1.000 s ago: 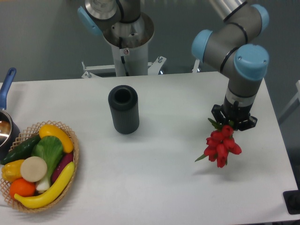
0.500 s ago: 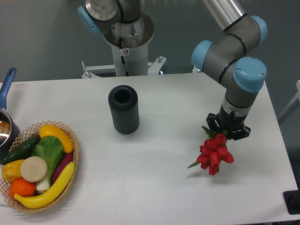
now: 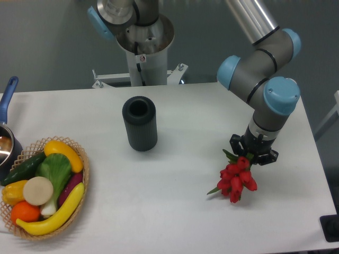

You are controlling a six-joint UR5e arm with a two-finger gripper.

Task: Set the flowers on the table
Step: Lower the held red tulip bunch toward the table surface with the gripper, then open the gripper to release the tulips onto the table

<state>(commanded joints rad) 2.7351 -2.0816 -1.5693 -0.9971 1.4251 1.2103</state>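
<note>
Since the earlier frames, the small bunch of red tulip-like flowers with green leaves (image 3: pixel 235 178) and the black two-finger gripper (image 3: pixel 252 153) have been shifted leftward and toward the front edge of the large white matte table (image 3: pixel 175 206), and the blooms are now seen lower over the surface. The flowers are held at the stem end, which is gripped between the fingers, so the gripper is clenched on the bunch; the red heads hang just below and slightly left of the gripper, pointing toward the front edge, with one green leaf sticking out to the left. Whether the blooms are touching the tabletop cannot be told, though a faint shadow is seen right beneath them. The bunch is located in the right half of the table, nearer the centre than the right edge. A dark ribbed cylindrical vase (image 3: pixel 140 123) is stood upright well apart to the left, toward the back edge. A woven wicker basket of colourful toy vegetables (image 3: pixel 43 186) is placed at the front left corner, and a dark saucepan with a blue handle (image 3: pixel 7 123) is seen at the left edge behind it.
</note>
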